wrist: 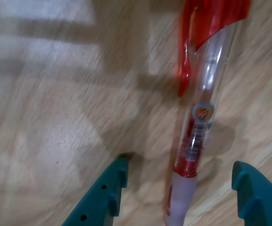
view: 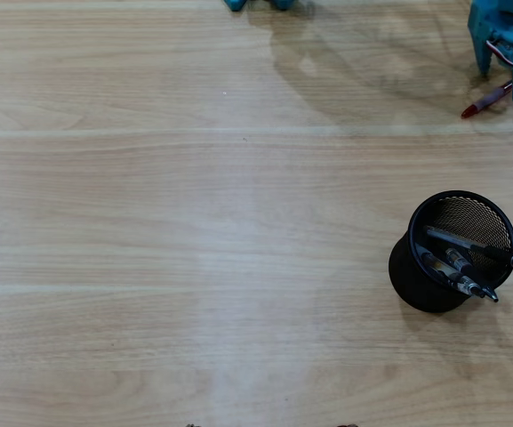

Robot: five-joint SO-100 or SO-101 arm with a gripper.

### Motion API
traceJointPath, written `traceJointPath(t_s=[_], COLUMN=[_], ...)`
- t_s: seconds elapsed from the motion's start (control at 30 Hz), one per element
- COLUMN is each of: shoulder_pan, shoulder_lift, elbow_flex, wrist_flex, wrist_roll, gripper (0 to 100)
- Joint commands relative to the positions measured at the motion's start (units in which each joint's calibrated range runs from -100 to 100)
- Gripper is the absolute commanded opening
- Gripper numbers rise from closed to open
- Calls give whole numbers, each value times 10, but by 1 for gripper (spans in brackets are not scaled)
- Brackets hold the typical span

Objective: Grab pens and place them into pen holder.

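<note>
You're working on a table (view: 194, 222) that looks like pale wood-grain laminate, smooth with a soft sheen. Your red pen (wrist: 199, 122) has a clear glossy plastic barrel, a shiny red cap and clip, and a frosted, matt-looking grip. The holder (view: 456, 251) is black wire mesh with a solid rim; the gripper (wrist: 180, 181) fingers look like matt teal plastic.
</note>
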Motion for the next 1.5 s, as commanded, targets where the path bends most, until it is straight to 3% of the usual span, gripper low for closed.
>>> traceJointPath(t_s=[0.0,0.13,0.47,0.77,1.0,1.3,1.47], shoulder_pan=[7,6,7,7,57,217,299], shoulder_lift=[19,44,56,31,-98,-243,-253], elbow_flex=[-62,-95,-93,-121,-153,-148,-128], wrist_flex=[-1,1,15,30,24,-158,-282], wrist_roll=[4,-2,-57,-85,-86,-96,-213], gripper=[25,23,1,2,2,2,2])
